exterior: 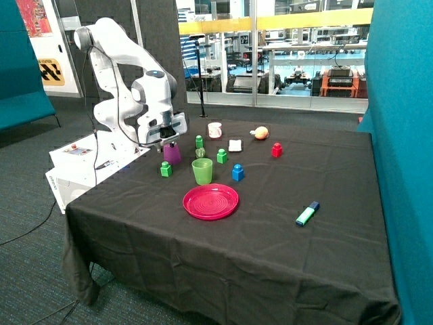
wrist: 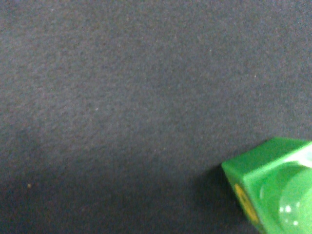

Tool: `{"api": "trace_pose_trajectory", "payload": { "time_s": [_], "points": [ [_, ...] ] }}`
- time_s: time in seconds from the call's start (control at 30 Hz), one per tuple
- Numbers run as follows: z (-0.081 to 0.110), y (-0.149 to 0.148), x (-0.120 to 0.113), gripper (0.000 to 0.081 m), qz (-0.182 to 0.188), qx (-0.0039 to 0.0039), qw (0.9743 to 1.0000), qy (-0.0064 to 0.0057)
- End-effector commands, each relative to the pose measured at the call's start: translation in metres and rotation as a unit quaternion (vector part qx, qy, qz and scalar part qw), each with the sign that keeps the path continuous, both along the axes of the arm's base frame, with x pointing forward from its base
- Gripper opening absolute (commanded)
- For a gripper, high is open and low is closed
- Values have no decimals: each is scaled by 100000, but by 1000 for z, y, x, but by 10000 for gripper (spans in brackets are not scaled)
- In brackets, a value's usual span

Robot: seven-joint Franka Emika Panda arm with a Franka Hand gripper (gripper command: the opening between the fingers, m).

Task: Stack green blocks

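— So where's the nearest green block [exterior: 166, 169]?
— On the black tablecloth [exterior: 284, 223], beside the purple cup [exterior: 172, 153], below the gripper [exterior: 166, 142]; fingers unclear. Probably light, rigid, slick: grip flat sides.

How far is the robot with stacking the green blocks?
Nothing looks stacked yet: the three green blocks stand apart on the black cloth, one near the purple cup, one behind the green cup and one beside it. The gripper hangs above the purple cup, holding no visible block. All picking and stacking is left.
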State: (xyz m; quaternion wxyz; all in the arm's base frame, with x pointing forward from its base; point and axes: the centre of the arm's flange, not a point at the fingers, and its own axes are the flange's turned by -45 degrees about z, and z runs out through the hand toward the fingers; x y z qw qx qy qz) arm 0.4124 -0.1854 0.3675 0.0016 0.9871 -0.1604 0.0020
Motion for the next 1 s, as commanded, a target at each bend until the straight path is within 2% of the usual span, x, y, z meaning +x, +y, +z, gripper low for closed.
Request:
{"api": "trace_pose_trajectory", "payload": {
  "time_s": [0.0,0.43,0.97],
  "points": [
    [-9,-10,9,462,1975,191,99980,178],
    [-14,-23,8,465,2404,190,99971,179],
    [-29,-5,-2,459,4973,186,99876,183]
  ]
}}
